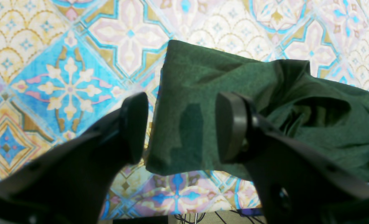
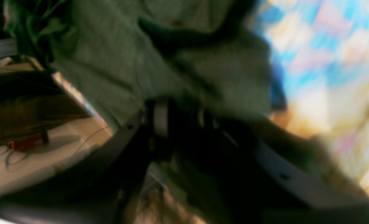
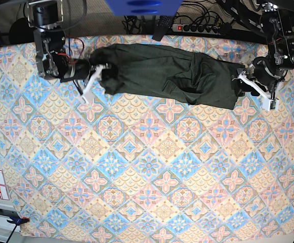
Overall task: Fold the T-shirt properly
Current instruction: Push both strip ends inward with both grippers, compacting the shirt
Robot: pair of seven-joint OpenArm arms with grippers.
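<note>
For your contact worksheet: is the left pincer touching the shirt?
Apart. The left wrist view shows the left pincer open, its pads hovering above the shirt, casting a shadow on the cloth.

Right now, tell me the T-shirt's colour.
Plain dark olive green T-shirt, no print; clearest in the left wrist view.
</note>
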